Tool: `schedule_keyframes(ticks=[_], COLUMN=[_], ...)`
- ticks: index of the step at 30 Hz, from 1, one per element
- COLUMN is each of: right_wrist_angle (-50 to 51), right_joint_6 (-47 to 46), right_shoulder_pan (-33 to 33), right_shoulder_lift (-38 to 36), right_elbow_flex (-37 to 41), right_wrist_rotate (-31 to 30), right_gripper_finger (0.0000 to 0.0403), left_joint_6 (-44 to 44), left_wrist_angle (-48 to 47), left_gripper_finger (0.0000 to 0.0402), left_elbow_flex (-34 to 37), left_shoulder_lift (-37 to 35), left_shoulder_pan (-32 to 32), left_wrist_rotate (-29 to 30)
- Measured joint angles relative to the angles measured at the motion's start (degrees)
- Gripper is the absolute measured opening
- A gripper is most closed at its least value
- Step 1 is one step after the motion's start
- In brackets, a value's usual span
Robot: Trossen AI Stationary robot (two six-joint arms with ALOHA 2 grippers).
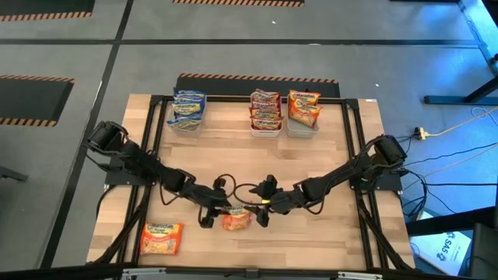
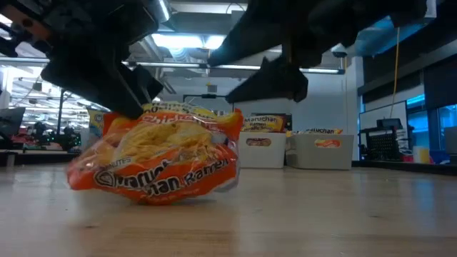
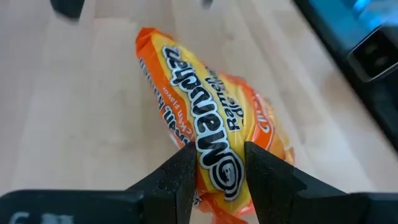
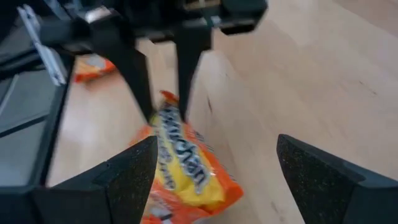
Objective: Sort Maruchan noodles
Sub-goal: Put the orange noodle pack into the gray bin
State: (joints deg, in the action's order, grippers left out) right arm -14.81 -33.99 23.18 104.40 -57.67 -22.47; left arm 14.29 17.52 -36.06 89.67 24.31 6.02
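Note:
An orange-yellow Maruchan noodle packet [image 1: 236, 220] sits near the table's front middle, with my left gripper [image 1: 220, 215] shut on it from the left. My right gripper [image 1: 261, 211] hovers just right of it, wide open, its fingers above and to the right of the packet [image 4: 186, 174] without touching. A second orange packet [image 1: 161, 237] lies flat at the near left. Three clear bins stand at the far edge: one with blue packets [image 1: 187, 109], one with red packets [image 1: 265, 111], one with orange packets [image 1: 303, 109]. My left gripper pinches one narrow end of the packet [image 3: 219, 163] between its two fingers [image 3: 180, 171]. The fingers slant down at it from the table's left. The packet stands tipped up on edge below the fingers, its lower side [image 2: 153, 200] down at the tabletop.
The wooden tabletop [image 1: 311, 155] is bare between the bins and the grippers. A black frame [image 1: 354, 155] runs along the table's sides and far edge. Cables loop behind both grippers [image 1: 233, 187].

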Motion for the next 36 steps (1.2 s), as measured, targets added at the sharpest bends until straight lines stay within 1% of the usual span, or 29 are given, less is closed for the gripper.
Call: schedule_keyframes(ticks=[3, 6, 13, 15, 18, 21, 23, 28, 30, 32, 34, 36], right_wrist_angle=[0.50, 1.31, 1.62, 2.46, 2.96, 4.69, 5.87, 6.11, 6.62, 9.41, 12.42, 14.73], right_joint_6=[1.26, 1.32, 2.74, 3.54, 6.15, 7.32, 7.22, 6.25, 4.78, 3.76, 1.59, -1.01], right_shoulder_pan=[0.02, 0.02, -0.96, -2.30, -4.52, -6.07, -6.42, -6.16, -5.61, -4.40, -2.72, -1.16], right_shoulder_lift=[-1.36, -2.03, -2.04, -2.95, -3.31, -2.17, -1.85, -1.90, -1.90, -1.90, -1.90, -1.89], right_elbow_flex=[0.00, 0.00, 0.00, -0.15, -1.68, -1.75, -1.68, -1.77, -1.78, -1.80, -1.75, -1.75], right_wrist_rotate=[0.04, 1.79, 4.91, 7.17, 12.76, 17.89, 19.11, 16.72, 17.65, 17.49, 15.72, 12.60], right_gripper_finger=[0.0317, 0.0317, 0.0317, 0.0317, 0.0317, 0.0317, 0.0317, 0.0317, 0.0317, 0.0317, 0.0317, 0.0317], left_joint_6=[-1.53, -2.92, -8.57, -10.56, -13.07, -13.50, -11.40, -3.04, 1.37, 6.61, 12.56, 17.50], left_wrist_angle=[-5.50, -9.20, -14.09, -15.51, -16.10, -16.42, -17.33, -21.16, -25.57, -29.42, -33.83, -35.25], left_gripper_finger=[0.0125, 0.0125, 0.0125, 0.0125, 0.0125, 0.0125, 0.0125, 0.0126, 0.0129, 0.0134, 0.0140, 0.0143], left_elbow_flex=[-2.65, -4.98, -10.41, -11.99, -13.56, -13.75, -13.75, -13.74, -13.72, -13.72, -13.66, -13.24], left_shoulder_lift=[0.00, 0.00, 0.00, 0.00, -0.02, -0.04, -0.04, -1.24, -2.06, -2.12, -2.11, -1.58], left_shoulder_pan=[0.48, 0.65, 1.29, 1.90, 2.75, 2.77, 2.46, 2.30, 2.31, 2.40, 2.85, 3.11], left_wrist_rotate=[2.30, 3.26, 3.71, 4.51, 6.13, 6.56, 6.77, 6.69, 6.56, 6.53, 6.86, 7.66])
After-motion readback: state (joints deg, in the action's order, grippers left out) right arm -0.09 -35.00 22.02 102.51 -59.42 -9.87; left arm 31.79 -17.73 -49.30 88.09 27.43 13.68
